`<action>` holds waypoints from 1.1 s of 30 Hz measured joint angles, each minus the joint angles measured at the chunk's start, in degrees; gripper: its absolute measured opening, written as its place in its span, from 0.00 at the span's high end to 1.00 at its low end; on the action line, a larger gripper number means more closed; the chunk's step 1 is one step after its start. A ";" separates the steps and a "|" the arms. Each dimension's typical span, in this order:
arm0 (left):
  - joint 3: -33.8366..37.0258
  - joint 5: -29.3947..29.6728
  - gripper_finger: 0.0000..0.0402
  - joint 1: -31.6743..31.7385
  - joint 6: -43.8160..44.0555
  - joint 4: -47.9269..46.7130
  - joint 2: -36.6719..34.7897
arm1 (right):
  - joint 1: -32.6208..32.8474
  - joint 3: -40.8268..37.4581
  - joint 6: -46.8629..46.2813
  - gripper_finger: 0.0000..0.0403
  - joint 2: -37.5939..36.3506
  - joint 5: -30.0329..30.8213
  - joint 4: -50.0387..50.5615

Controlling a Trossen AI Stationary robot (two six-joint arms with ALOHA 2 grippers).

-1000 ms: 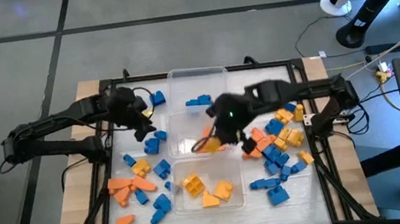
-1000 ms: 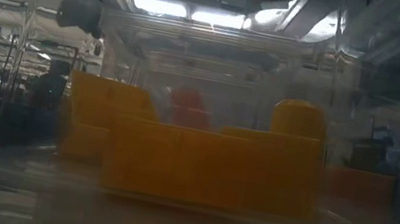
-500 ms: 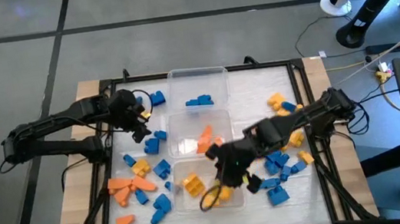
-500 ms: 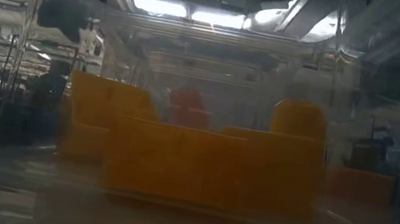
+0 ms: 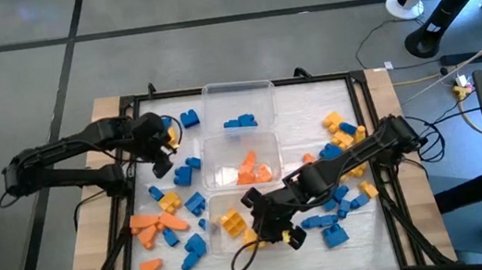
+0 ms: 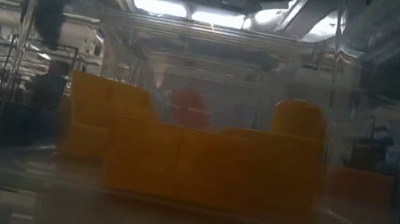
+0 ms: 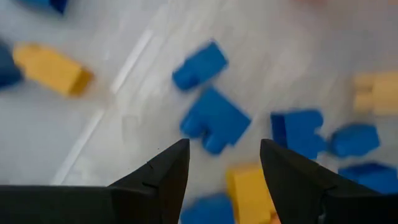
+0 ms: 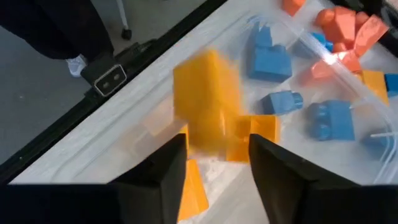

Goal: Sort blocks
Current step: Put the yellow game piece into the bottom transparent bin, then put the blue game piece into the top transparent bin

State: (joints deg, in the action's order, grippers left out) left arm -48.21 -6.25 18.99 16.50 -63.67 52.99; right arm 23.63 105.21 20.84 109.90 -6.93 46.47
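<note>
The counter (image 5: 358, 91) carries three clear tubs in a row down its middle: the far tub (image 5: 237, 93) holds blue blocks (image 5: 239, 122), the middle tub (image 5: 238, 143) orange blocks (image 5: 253, 167), and the near tub (image 5: 274, 210) yellow blocks (image 5: 232, 221). Loose blocks in all three colours lie along the counter's left and right sides.

The right arm has swung from the middle tub a second ago to the near tub's front edge, close to the counter's near edge. Its right end effector (image 5: 267, 229) was gripping a yellow block (image 8: 208, 99) then; now the fingers stand apart, and in the right wrist view that block shows blurred just ahead of them, above yellow pieces in the tub. My reading is that it is being let go, adding one more yellow piece to the near tub; whether it has landed cannot be told.

The left end effector (image 5: 161, 153) has drifted a little toward the counter's left side and hovers with fingers apart over a blue block (image 7: 214, 119) on the counter, likely its next pick for the far tub.
</note>
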 joint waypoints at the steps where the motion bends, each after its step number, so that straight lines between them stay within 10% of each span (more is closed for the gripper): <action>1: 0.00 -0.18 0.54 -0.48 0.47 -1.62 0.00 | -0.02 -0.02 -0.02 0.53 0.02 0.02 0.02; 7: 0.00 -0.47 0.54 -3.95 5.39 -11.29 0.00 | -0.02 -0.02 0.00 0.44 0.01 0.03 0.03; 18: 0.04 -0.64 0.54 -9.32 47.42 -17.83 0.00 | -0.02 -0.01 0.00 0.43 -0.01 0.08 -0.05; 24: 0.04 -0.60 0.54 -13.68 43.40 -17.71 0.02 | -0.02 -0.02 0.00 0.43 -0.01 0.08 -0.10; 33: 0.04 -0.55 0.54 -23.38 14.36 -10.23 0.58 | -0.02 -0.02 0.02 0.43 -0.01 0.08 -0.10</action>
State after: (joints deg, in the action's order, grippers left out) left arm -48.16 -6.81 -4.39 30.86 -73.90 53.57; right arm 23.62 105.19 20.86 109.89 -6.85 46.37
